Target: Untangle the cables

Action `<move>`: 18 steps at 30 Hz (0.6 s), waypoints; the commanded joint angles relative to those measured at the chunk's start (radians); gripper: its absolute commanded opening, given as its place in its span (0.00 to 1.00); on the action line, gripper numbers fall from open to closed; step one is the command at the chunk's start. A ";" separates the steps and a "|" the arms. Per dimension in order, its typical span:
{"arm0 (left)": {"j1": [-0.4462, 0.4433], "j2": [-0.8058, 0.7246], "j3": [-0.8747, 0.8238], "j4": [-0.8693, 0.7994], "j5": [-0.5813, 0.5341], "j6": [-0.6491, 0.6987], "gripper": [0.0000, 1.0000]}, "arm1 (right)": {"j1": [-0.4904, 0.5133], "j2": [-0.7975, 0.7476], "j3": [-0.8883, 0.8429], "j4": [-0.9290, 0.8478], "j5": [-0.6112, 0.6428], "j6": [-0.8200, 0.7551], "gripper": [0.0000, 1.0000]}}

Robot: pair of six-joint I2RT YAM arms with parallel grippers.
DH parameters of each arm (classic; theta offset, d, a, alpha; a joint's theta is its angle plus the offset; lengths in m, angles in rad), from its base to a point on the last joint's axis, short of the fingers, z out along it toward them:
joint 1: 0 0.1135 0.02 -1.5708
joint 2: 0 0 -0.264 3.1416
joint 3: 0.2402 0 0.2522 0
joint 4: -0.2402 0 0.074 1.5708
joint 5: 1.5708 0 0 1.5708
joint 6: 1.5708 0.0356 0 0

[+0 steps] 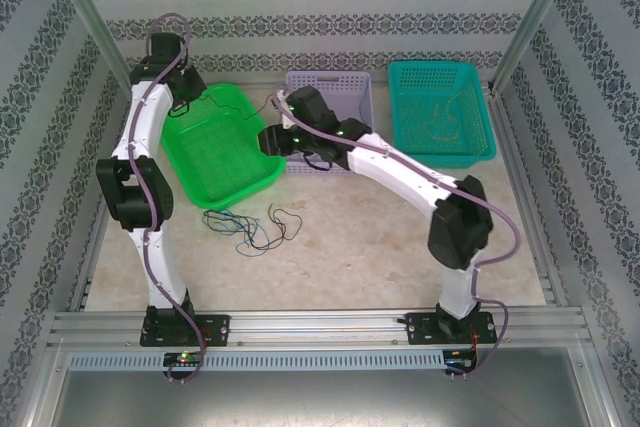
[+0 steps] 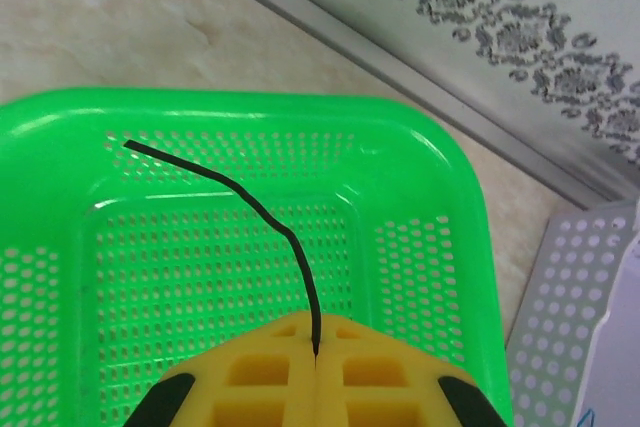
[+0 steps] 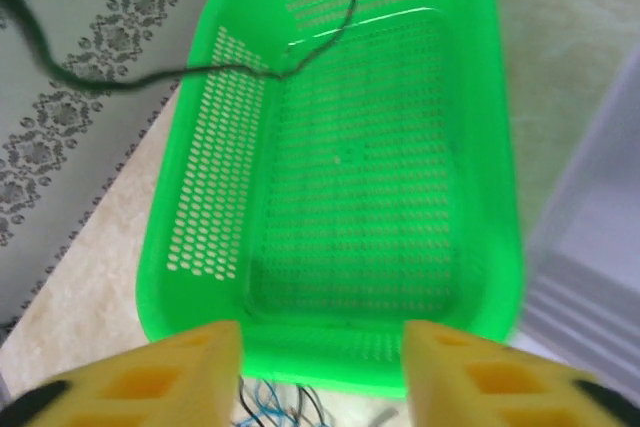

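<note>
**Holding One Dark Cable Over the Green Basket**

Pinching a dark cable (image 2: 262, 209) in the left end effector (image 2: 316, 355), closed completely on the strand with no gap between the jaws. Hanging above the green basket (image 2: 440, 247) at 10 o'clock in the top view, with the cable's free end curving off toward 10 o'clock in the left wrist view, over the perforated floor. Hovering with the right end effector (image 3: 322, 347) at the basket's 6 o'clock rim in its own wrist view, jaws standing well apart and gripping nothing. Leaving the other cables (image 1: 250, 225) lying as a loose tangle of dark and blue strands on the surface (image 1: 380, 247), at 8 o'clock from centre, near the green basket. Showing a yellowish-tan cable (image 1: 445, 122) inside the teal basket (image 1: 470, 112) at 2 o'clock, just beside a lavender basket (image 1: 345, 87) at 12 o'clock.
</note>
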 commanded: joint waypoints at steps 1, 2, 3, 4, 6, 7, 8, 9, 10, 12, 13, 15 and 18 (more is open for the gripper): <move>0.033 -0.062 0.032 0.005 -0.042 0.005 0.00 | 0.052 0.108 0.190 -0.061 -0.035 -0.045 0.14; 0.035 -0.064 0.036 0.003 -0.037 0.001 0.00 | 0.063 0.147 0.258 -0.091 -0.028 -0.047 0.08; 0.037 -0.064 0.036 0.001 -0.030 -0.001 0.00 | 0.071 0.186 0.332 -0.126 -0.018 -0.043 0.06; 0.037 -0.064 0.036 0.000 -0.023 -0.003 0.00 | 0.072 0.222 0.387 -0.150 -0.023 -0.031 0.07; 0.037 -0.067 0.031 -0.001 -0.024 -0.006 0.00 | 0.071 0.306 0.499 -0.204 -0.043 0.001 0.14; 0.037 -0.074 0.022 0.005 -0.027 -0.010 0.00 | 0.072 0.354 0.557 -0.247 -0.054 0.012 0.18; 0.037 -0.082 0.009 0.017 -0.028 -0.015 0.00 | 0.069 0.411 0.643 -0.320 -0.052 0.024 0.24; 0.037 -0.088 0.000 0.025 -0.027 -0.022 0.00 | 0.068 0.462 0.704 -0.386 -0.040 0.033 0.33; 0.037 -0.092 -0.003 0.026 -0.025 -0.027 0.00 | 0.069 0.488 0.730 -0.424 -0.015 0.032 0.40; 0.037 -0.102 -0.004 0.023 -0.020 -0.042 0.00 | 0.062 0.511 0.719 -0.453 0.010 0.042 0.51; 0.037 -0.109 -0.005 0.028 -0.016 -0.046 0.00 | 0.058 0.518 0.712 -0.458 0.000 0.045 0.51; 0.037 -0.126 -0.010 0.058 -0.012 -0.058 0.00 | 0.052 0.530 0.710 -0.475 -0.016 0.024 0.37; 0.038 -0.145 0.003 0.129 -0.011 -0.078 0.00 | 0.052 0.544 0.706 -0.486 -0.034 -0.015 0.18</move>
